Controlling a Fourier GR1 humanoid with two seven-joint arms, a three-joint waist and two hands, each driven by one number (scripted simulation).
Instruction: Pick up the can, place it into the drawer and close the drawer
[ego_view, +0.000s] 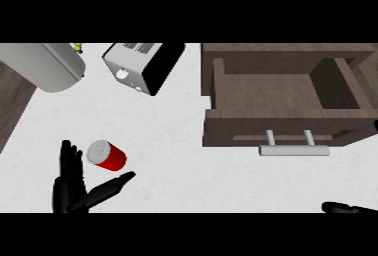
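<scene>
A red can (108, 155) with a silver top stands upright on the white counter at the lower left. My left hand (72, 186) is open just below and beside it, fingers straight along the can's left side, thumb spread to the right beneath it; no finger curls round the can. The brown wooden drawer (284, 92) at the upper right stands pulled open, its inside bare, with a silver bar handle (293, 149) on its front. Only a dark tip of my right hand (341, 207) shows at the lower right edge.
A silver and black toaster (136, 66) stands at the top centre-left. A large pale grey rounded object (46, 66) lies at the top left. The counter's left edge runs diagonally at the far left, with dark wood (11, 102) beyond it.
</scene>
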